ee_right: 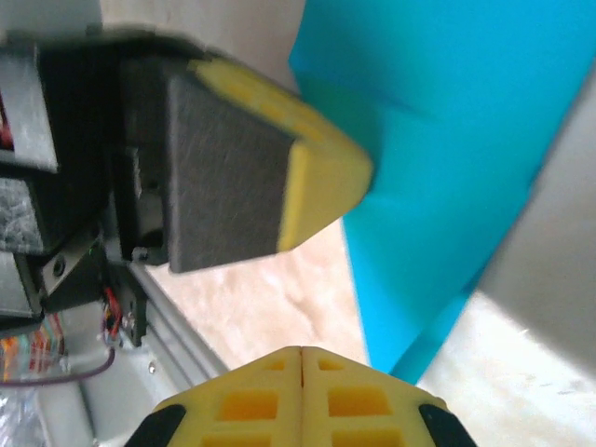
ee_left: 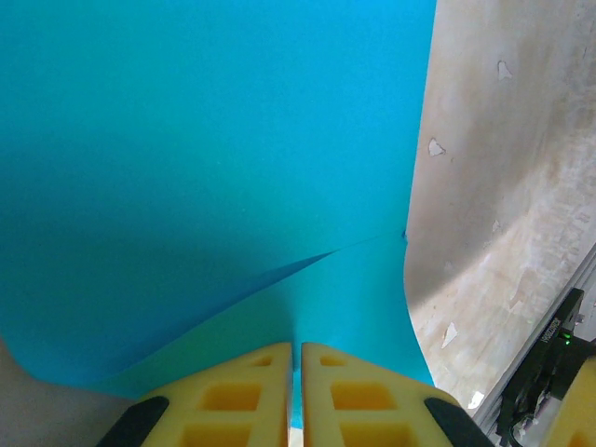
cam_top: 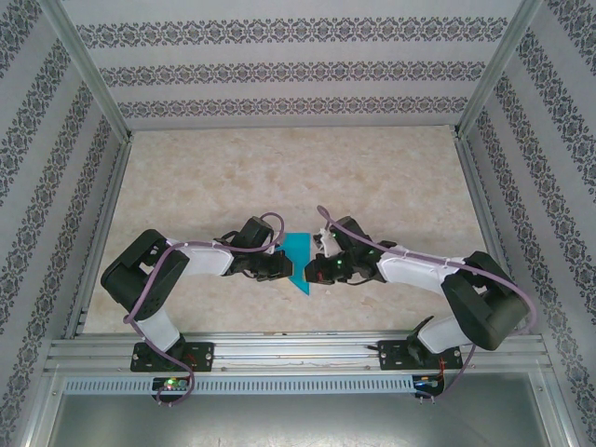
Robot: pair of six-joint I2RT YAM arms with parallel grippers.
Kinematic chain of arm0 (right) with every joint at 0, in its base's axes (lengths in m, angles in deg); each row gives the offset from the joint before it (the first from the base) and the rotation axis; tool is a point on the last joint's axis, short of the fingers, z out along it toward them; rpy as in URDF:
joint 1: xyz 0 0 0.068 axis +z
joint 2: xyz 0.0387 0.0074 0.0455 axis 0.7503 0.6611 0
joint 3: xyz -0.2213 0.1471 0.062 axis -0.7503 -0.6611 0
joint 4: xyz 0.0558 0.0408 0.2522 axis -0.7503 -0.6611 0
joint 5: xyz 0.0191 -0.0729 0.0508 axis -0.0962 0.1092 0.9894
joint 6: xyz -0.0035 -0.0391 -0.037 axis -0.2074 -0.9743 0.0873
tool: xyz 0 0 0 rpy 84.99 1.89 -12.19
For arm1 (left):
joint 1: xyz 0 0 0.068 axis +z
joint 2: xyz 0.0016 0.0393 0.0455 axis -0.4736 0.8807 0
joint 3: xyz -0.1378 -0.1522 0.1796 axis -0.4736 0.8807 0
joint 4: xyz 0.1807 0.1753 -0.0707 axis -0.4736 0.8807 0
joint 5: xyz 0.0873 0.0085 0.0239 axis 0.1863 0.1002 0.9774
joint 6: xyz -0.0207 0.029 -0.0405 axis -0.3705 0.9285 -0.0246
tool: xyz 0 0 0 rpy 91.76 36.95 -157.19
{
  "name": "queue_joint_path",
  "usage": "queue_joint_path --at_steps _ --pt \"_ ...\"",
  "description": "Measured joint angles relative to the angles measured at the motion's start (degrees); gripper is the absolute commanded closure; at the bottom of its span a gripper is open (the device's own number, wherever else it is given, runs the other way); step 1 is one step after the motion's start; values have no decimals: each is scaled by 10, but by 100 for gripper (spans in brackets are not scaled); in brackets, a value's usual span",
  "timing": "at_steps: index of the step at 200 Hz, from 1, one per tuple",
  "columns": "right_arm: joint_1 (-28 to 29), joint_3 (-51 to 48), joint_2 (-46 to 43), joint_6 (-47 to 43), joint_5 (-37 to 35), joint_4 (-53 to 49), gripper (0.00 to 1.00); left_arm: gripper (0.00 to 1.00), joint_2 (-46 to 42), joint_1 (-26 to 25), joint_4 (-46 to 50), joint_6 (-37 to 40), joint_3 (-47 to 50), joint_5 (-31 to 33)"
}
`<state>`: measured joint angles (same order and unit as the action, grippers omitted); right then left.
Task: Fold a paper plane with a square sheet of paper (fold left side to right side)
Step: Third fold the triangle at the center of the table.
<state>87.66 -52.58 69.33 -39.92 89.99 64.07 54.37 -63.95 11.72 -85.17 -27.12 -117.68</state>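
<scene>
The square sheet of paper [cam_top: 298, 253] is teal-blue and lies at the table's near middle, creased to a narrower shape with a point toward the near edge. My left gripper [cam_top: 282, 265] is at its left edge. In the left wrist view the yellow fingers [ee_left: 251, 391] are shut on the paper [ee_left: 205, 158], which runs up between them, and a diagonal crease crosses it. My right gripper [cam_top: 313, 270] sits just right of the sheet. Its jaws [ee_right: 301, 358] are shut with nothing between them, beside the paper's [ee_right: 447, 140] lower edge. The left gripper's finger [ee_right: 317, 177] presses on that sheet.
The marbled tabletop [cam_top: 298, 177] stretches beyond the paper toward the back. Patterned walls close in the left, right and far sides. An aluminium rail [cam_top: 298, 349] carrying both arm bases runs along the near edge.
</scene>
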Motion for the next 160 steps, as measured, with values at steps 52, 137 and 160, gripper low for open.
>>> queue_joint_path --at_steps 52,137,160 --pt "17 0 36 19 10 4 96 87 0 0 0 0 0 0" --pt "25 0 61 19 5 5 96 87 0 0 0 0 0 0" --pt "25 0 71 19 2 4 96 87 0 0 0 0 0 0"
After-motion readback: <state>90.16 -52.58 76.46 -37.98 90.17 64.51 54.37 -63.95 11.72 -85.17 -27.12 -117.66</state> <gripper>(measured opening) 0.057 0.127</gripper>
